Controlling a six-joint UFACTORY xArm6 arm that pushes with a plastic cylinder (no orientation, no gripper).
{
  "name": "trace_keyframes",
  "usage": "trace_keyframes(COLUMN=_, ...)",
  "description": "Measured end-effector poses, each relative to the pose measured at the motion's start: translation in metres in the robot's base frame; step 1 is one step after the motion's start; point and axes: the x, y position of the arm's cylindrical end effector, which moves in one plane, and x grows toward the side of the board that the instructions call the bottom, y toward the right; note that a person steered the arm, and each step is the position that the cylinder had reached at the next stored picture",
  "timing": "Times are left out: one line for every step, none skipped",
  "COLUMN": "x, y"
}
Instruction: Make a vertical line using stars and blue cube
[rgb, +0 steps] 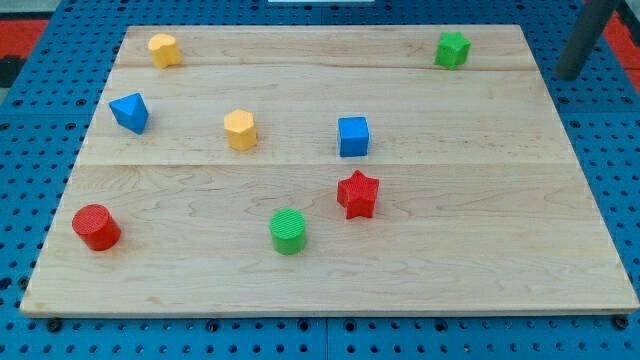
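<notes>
The blue cube sits near the middle of the wooden board. The red star lies just below it, a short gap apart. The green star is near the board's top right corner. A yellow heart-shaped block is at the top left. My tip is at the view's top right, just off the board's right edge, to the right of the green star and touching no block.
A blue wedge-like block is at the left. A yellow hexagon block is left of the blue cube. A green cylinder and a red cylinder lie toward the bottom. Blue pegboard surrounds the board.
</notes>
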Motion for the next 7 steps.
trace_keyframes(x=-0.043, y=-0.030)
trace_keyframes(x=-0.044, y=-0.095)
trace_keyframes(x=-0.035, y=-0.190)
trace_keyframes(x=-0.012, y=-0.264)
trace_keyframes(x=0.007, y=-0.252)
trace_keyframes(x=0.009, y=-0.244)
trace_keyframes(x=0.009, y=-0.180)
